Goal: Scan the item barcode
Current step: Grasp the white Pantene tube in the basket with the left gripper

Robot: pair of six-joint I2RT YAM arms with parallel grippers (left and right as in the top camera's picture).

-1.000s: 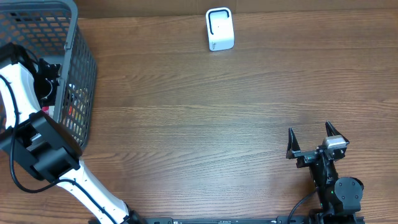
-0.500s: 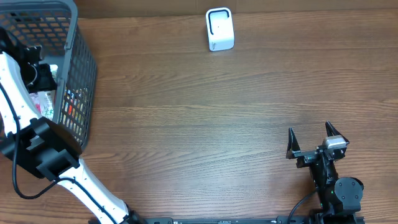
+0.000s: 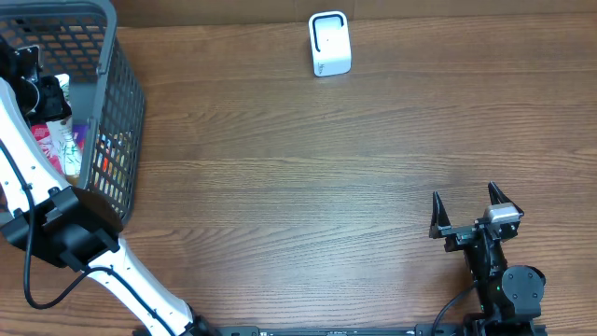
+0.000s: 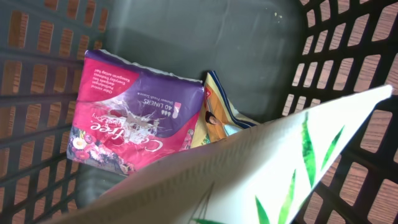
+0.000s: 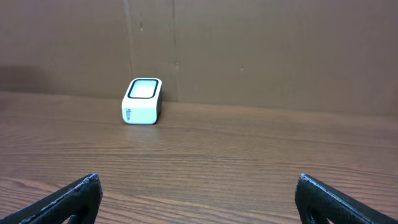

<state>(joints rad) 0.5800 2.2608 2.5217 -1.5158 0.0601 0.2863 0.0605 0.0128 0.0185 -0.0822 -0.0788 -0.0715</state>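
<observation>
The item is a white packet with green leaves (image 4: 298,168) that fills the bottom of the left wrist view, tilted above the basket floor. Overhead it shows as a white packet (image 3: 63,126) inside the grey basket (image 3: 114,65) at the far left. My left gripper (image 3: 39,86) is down in the basket, shut on this packet, its fingers hidden behind it. The white barcode scanner (image 3: 329,44) stands at the table's far edge and also shows in the right wrist view as a white scanner (image 5: 142,101). My right gripper (image 3: 473,207) rests open near the front right, nothing between its fingers.
A pink and purple pack (image 4: 130,118) and a yellow packet (image 4: 217,118) lie on the basket floor under the held item. The basket's mesh walls (image 4: 336,93) close in around the left arm. A brown cardboard wall (image 5: 249,50) backs the table.
My left gripper has moved toward the far side of the basket while its jaws narrowed, and the white packet has come along with it. The right arm has stayed still.
</observation>
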